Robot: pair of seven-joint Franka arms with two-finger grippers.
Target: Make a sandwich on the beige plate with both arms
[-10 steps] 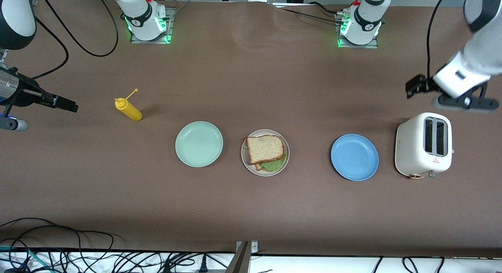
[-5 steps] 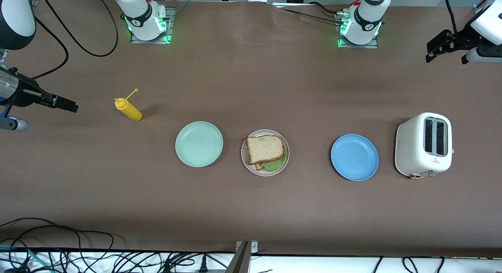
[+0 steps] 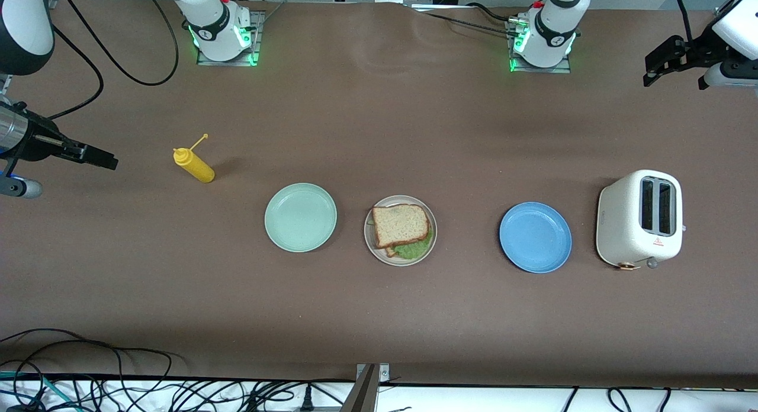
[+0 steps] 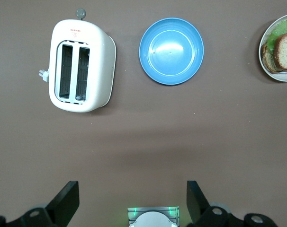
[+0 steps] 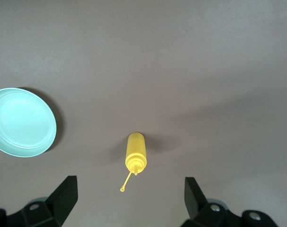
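The sandwich (image 3: 401,226) sits finished on the beige plate (image 3: 372,246), mid-bench, well apart from both sets of fingers. Its top slice is close to square, so no clear long axis shows; lettuce pokes out on the edge nearer the front camera. The bench (image 3: 379,317) is covered in plain brown sheet, with tangled cables along its near edge. A mint-green plate (image 3: 300,217) lies beside the beige one toward the right arm's end, a blue plate (image 3: 535,237) and white toaster (image 3: 640,219) toward the left arm's end. The left gripper (image 3: 675,66) hangs high over the bench's end, fingers (image 4: 67,201) wide, empty. The right gripper (image 3: 98,157) hovers near the yellow mustard bottle (image 3: 194,166), fingers (image 5: 65,194) wide, empty.
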